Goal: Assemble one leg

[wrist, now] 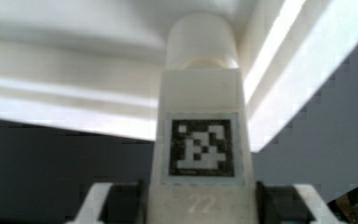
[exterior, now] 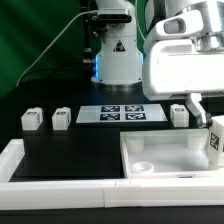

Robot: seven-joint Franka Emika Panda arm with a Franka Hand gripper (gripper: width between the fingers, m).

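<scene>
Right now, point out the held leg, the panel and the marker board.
held leg [wrist: 204, 110]: wrist view, shaft above tag.
panel [exterior: 175, 158]: exterior view, bare floor.
marker board [exterior: 120, 114]: exterior view, middle.

leg [wrist: 202, 100] | white, 1 tag visible | upright, held | at panel [exterior: 170, 155] corner

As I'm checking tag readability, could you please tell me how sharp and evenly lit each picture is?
Exterior view: reasonably sharp, the marker board tags legible, a blue glow at the arm's base. Wrist view: soft all over, the tag on the leg smeared, the white panel behind it glaring.
</scene>
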